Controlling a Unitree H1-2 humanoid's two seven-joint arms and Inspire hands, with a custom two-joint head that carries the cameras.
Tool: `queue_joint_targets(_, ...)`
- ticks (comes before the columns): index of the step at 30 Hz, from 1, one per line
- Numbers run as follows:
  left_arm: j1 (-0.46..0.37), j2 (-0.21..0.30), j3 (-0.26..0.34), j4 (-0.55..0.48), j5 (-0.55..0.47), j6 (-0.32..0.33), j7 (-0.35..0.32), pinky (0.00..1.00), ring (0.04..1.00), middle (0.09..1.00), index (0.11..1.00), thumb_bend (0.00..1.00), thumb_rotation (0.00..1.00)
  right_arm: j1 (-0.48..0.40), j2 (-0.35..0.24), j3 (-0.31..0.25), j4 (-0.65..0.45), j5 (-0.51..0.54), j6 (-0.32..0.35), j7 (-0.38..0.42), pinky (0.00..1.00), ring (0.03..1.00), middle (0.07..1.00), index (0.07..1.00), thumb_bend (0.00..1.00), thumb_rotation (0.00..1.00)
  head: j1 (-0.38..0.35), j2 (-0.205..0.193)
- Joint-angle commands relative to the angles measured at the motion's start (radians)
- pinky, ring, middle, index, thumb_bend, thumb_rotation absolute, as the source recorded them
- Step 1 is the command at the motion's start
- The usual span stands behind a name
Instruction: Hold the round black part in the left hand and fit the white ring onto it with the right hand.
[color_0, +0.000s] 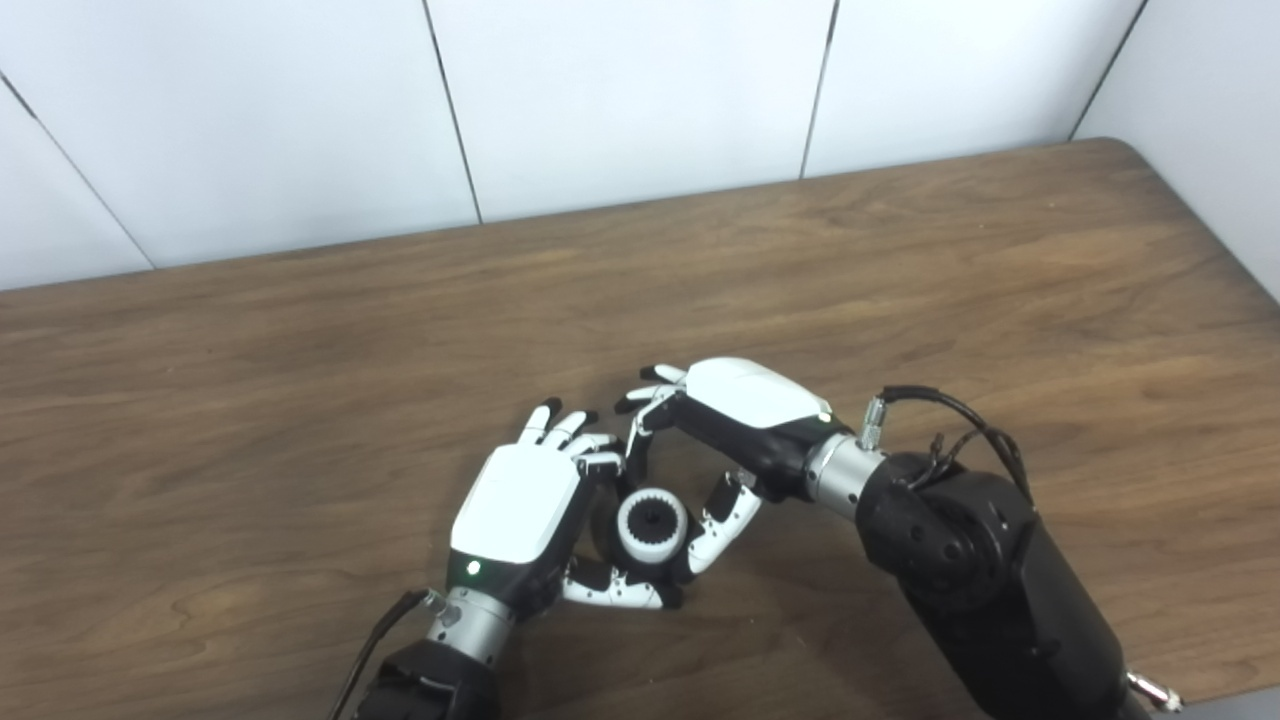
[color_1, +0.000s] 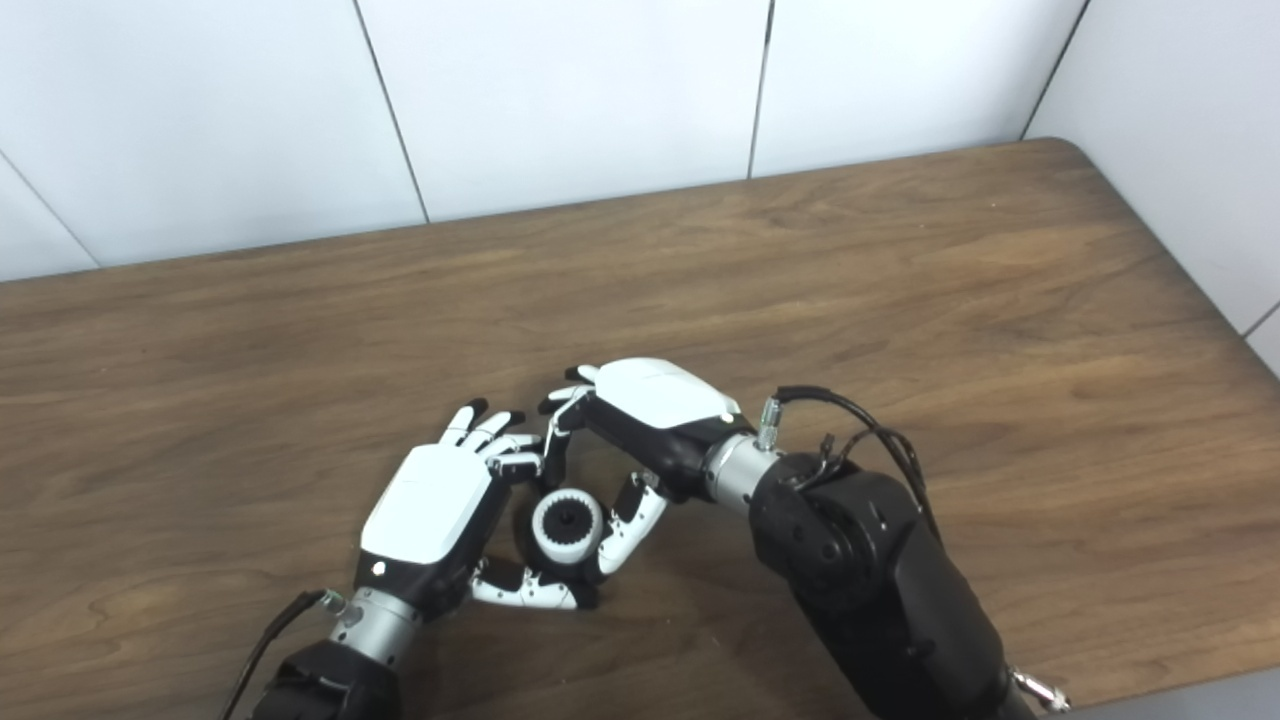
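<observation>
Now the white ring (color_0: 651, 527) is seen seated around the round black part (color_0: 653, 520), toothed bore tilted up toward the camera, low over the table (color_0: 900, 280). It is cradled between both hands: the left hand (color_0: 520, 510) has its thumb curled beneath, fingers spread, and the right hand (color_0: 735, 415) has its thumb pressed alongside; a firm clamp cannot be told.

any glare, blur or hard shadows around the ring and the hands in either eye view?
Left eye view: even, soft light; sharp; toothed white ring reads cleanly on the round black part between the left hand and right hand; faint shadow on the brown wooden table. Right eye view: same, mild sheen on the white hand shells, no blown highlights.
</observation>
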Motion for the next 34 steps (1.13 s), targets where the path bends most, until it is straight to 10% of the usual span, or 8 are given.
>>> queue_joint_targets(1,-0.015,-0.001,0.001,-0.013,0.004,-0.011,0.013,1.00,0.910,0.783,0.483,0.53,0.06,-0.033,-0.005,-0.007,-0.027,0.001,-0.011,-0.004,0.98,0.988,0.879,0.548,1.00,0.13,0.000,0.001)
queue_joint_targets(28,-0.022,0.021,0.021,-0.031,0.012,0.008,-0.039,1.00,0.920,0.799,0.494,0.52,0.08,-0.019,-0.054,-0.120,-0.089,0.019,0.010,-0.002,0.96,0.989,0.878,0.618,1.00,0.20,0.009,-0.008)
queue_joint_targets(30,-0.022,0.025,0.026,-0.036,0.013,0.015,-0.054,1.00,0.928,0.811,0.608,0.84,0.24,-0.017,-0.052,-0.121,-0.088,0.013,0.012,-0.002,0.95,0.988,0.876,0.623,1.00,0.21,0.010,-0.009)
queue_joint_targets(34,-0.020,0.028,0.039,-0.048,0.024,0.030,-0.080,1.00,0.936,0.832,0.690,0.97,0.34,-0.015,-0.049,-0.122,-0.087,0.005,0.013,-0.005,0.94,0.987,0.876,0.634,1.00,0.22,0.015,-0.008)
